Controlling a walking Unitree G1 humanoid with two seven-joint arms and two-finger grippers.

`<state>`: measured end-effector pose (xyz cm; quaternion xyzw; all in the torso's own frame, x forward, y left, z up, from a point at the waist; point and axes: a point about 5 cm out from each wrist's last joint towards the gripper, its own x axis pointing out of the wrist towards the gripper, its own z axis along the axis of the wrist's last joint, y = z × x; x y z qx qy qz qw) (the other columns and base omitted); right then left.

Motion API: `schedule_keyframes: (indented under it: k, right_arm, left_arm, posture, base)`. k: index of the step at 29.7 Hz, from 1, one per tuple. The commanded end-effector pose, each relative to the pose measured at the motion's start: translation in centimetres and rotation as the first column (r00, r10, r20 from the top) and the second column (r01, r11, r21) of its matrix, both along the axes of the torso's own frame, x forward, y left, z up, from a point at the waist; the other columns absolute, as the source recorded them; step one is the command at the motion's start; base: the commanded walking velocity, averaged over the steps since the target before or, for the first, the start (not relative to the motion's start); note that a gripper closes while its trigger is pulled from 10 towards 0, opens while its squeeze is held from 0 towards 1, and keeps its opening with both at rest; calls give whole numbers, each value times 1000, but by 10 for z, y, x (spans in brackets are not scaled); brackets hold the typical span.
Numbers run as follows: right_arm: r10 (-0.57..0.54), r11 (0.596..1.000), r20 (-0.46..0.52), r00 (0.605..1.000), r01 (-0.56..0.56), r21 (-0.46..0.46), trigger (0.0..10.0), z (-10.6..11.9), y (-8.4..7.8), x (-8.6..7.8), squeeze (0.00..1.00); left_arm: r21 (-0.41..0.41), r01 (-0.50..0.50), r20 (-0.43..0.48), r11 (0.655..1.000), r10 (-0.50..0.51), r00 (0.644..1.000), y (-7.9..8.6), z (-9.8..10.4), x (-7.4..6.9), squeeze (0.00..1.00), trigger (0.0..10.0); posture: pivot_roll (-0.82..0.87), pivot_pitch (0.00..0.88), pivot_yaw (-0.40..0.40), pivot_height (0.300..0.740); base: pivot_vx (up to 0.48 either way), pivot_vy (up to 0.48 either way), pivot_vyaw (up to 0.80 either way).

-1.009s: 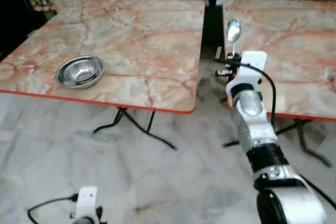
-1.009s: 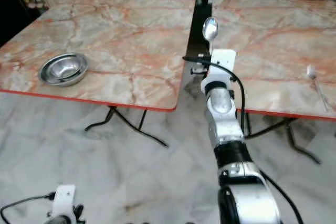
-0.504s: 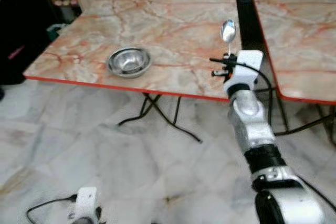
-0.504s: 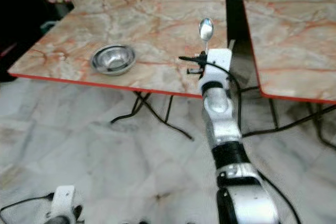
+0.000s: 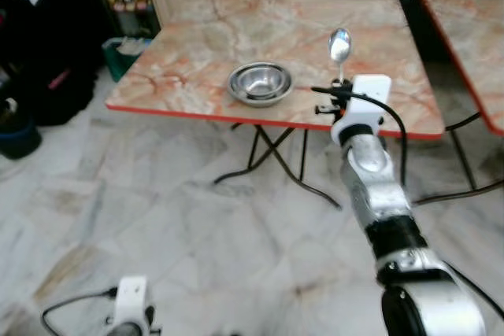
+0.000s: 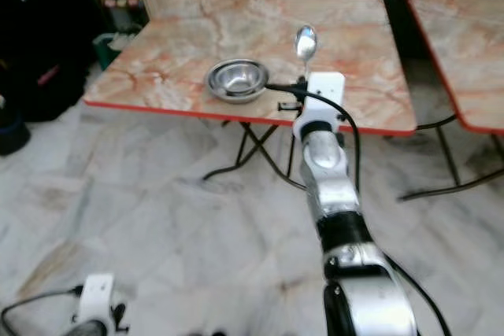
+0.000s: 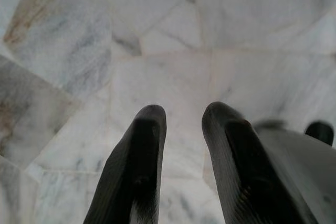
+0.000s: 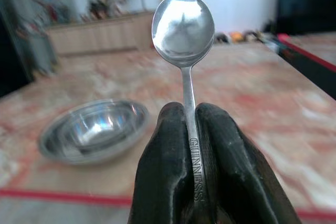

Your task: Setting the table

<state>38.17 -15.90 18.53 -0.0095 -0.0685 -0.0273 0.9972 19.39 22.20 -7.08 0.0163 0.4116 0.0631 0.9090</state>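
Right tool (image 8: 190, 129) grips spoon (image 8: 183, 24) upright, near bowl (image 5: 260, 83) on counter (image 5: 197, 53). Left tool (image 7: 181, 124) hangs parted over floor (image 7: 173, 40).

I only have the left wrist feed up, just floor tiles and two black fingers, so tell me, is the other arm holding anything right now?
Observer: Yes. The right gripper is shut on a spoon, bowl end up, handle clamped between its fingers.
Operator: Is there anything on the table to set it beside?
Observer: A steel bowl sits on the marble table, near its front edge.
Operator: Which side of the bowl is the spoon on?
Observer: In the head views it is raised to the right of the bowl, apart from it.
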Motion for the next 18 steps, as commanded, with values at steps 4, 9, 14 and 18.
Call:
schedule_keyframes:
  k: [4,9,14,18]
  right_arm:
    - [20,1000,30,999,-20,7,10000,9,8,2,0]
    - [18,1000,34,999,-18,1,10000,10,8,2,0]
    - [18,1000,27,999,-18,4,10000,8,7,2,0]
    - [14,1000,26,1000,-15,12,10000,7,7,1,0]
  left_arm:
    - [16,-11,18,1000,10,1000,6,3,3,0,10000]
    - [16,-2,39,1000,1,999,5,6,7,0,10000]
    - [9,14,44,1000,-14,999,4,7,9,0,10000]
    - [11,19,53,1000,-20,998,3,8,11,0,10000]
  posture:
    - [18,100,35,740]
    - [18,98,37,740]
    - [19,96,39,740]
    - [20,96,42,740]
  base:
    - [0,345,0]
    - [0,0,0]
    - [0,0,0]
    - [280,0,0]
